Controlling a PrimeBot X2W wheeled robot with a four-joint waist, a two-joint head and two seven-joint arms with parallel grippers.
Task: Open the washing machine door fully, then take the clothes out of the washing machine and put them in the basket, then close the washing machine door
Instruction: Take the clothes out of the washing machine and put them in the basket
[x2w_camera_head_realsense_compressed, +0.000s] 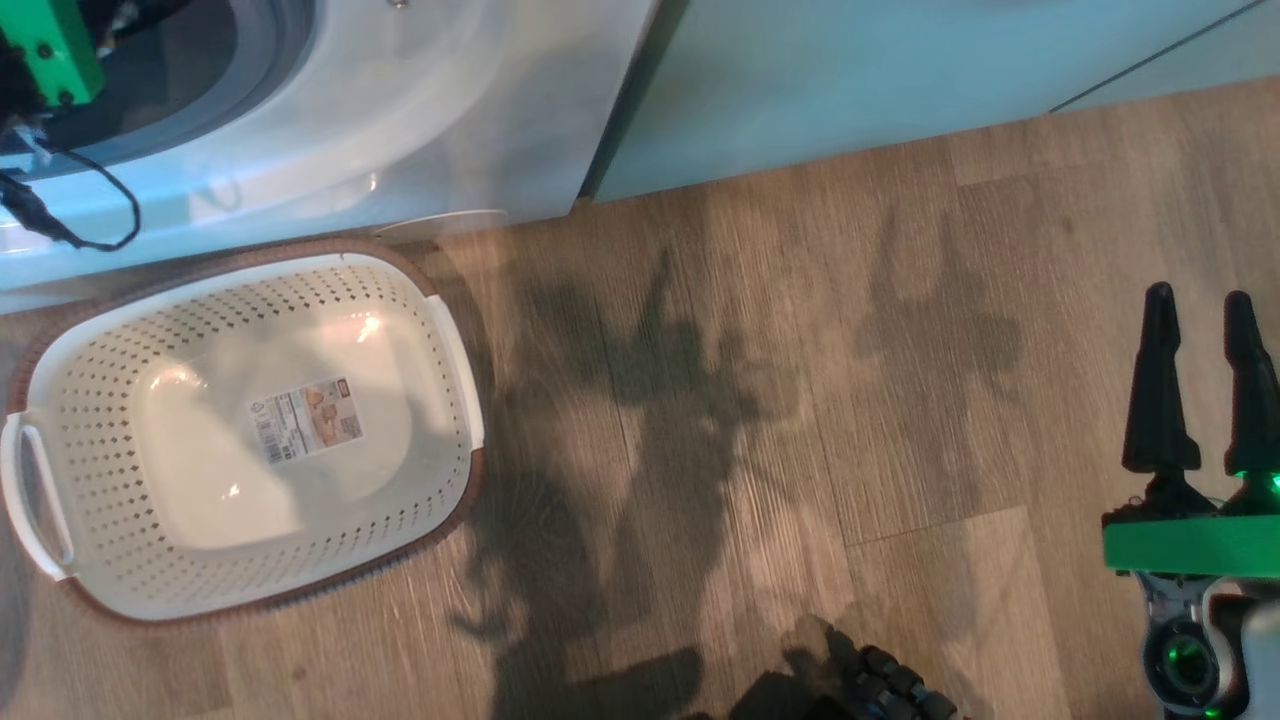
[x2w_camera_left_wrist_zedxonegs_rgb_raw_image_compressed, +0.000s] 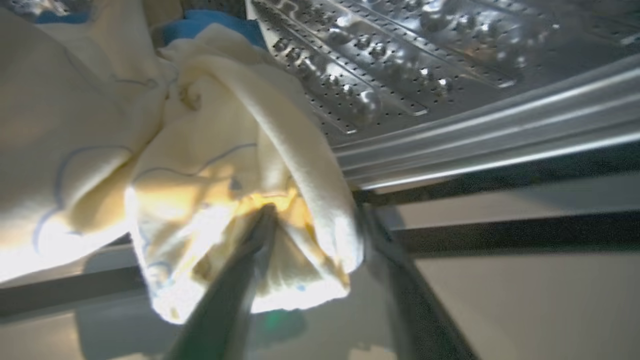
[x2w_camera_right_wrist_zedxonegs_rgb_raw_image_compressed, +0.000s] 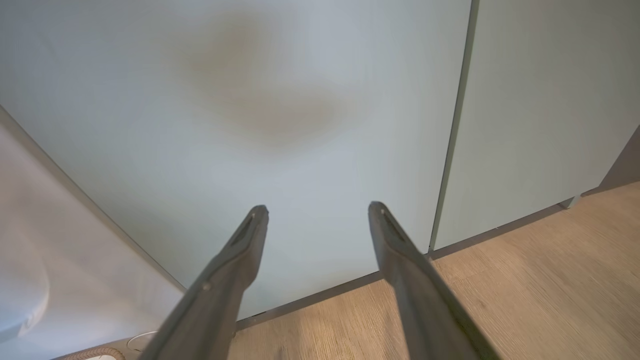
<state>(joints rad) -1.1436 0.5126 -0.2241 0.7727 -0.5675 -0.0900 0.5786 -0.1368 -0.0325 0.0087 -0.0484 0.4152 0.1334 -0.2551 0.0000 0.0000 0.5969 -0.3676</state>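
The white washing machine (x2w_camera_head_realsense_compressed: 420, 120) stands at the upper left, and my left arm's green wrist piece (x2w_camera_head_realsense_compressed: 50, 50) is at its grey-rimmed opening (x2w_camera_head_realsense_compressed: 270, 60). Inside the steel drum (x2w_camera_left_wrist_zedxonegs_rgb_raw_image_compressed: 400, 60) lie the clothes (x2w_camera_left_wrist_zedxonegs_rgb_raw_image_compressed: 200, 150), cream and pale-yellow cloth with blue patches. My left gripper (x2w_camera_left_wrist_zedxonegs_rgb_raw_image_compressed: 317, 210) is open, with a fold of the cloth lying between its fingers (x2w_camera_left_wrist_zedxonegs_rgb_raw_image_compressed: 240, 280). The cream basket (x2w_camera_head_realsense_compressed: 250, 275) sits on the floor in front of the machine, holding only its label. At the right, my right gripper (x2w_camera_head_realsense_compressed: 1200, 300) (x2w_camera_right_wrist_zedxonegs_rgb_raw_image_compressed: 317, 207) hangs open and holds nothing. The washing machine door is out of view.
Pale green cabinet panels (x2w_camera_head_realsense_compressed: 850, 90) (x2w_camera_right_wrist_zedxonegs_rgb_raw_image_compressed: 300, 100) run along the back, to the right of the machine. Wooden floor (x2w_camera_head_realsense_compressed: 800, 400) lies between the basket and my right gripper. A black cable (x2w_camera_head_realsense_compressed: 100, 200) loops down from the left arm.
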